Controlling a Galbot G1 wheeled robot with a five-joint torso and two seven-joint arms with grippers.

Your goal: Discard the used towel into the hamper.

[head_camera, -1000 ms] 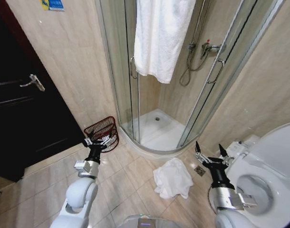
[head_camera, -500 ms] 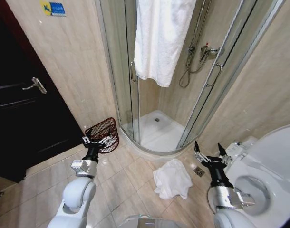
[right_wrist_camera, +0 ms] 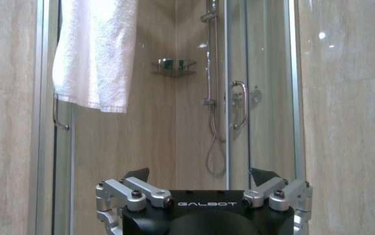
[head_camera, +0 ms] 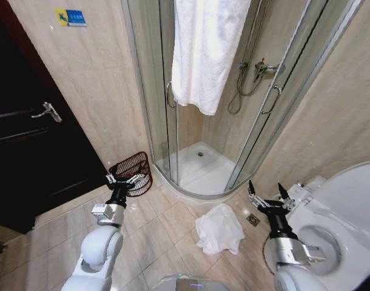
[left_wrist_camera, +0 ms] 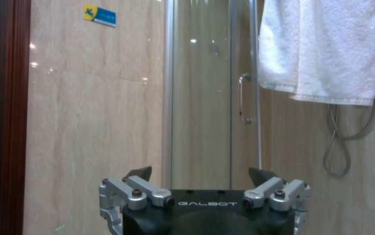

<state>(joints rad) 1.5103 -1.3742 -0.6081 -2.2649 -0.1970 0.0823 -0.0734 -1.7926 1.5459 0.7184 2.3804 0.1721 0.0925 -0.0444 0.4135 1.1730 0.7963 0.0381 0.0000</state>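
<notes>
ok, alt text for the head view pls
A crumpled white towel lies on the tiled bathroom floor in front of a glass shower, between the robot's two raised arms. The left tool, open, is beside the red-brown wire hamper by the wall; the right tool, open, is near the toilet. Another white towel hangs over the shower door.

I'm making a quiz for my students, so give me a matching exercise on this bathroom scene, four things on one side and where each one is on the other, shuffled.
Things:
1. crumpled towel
2. hamper
3. hanging towel
4. right gripper

Places:
A. over the shower enclosure
B. on the floor tiles before the shower
C. beside the toilet
D. by the wall near the dark door

Pairs: 1-B, 2-D, 3-A, 4-C
</notes>
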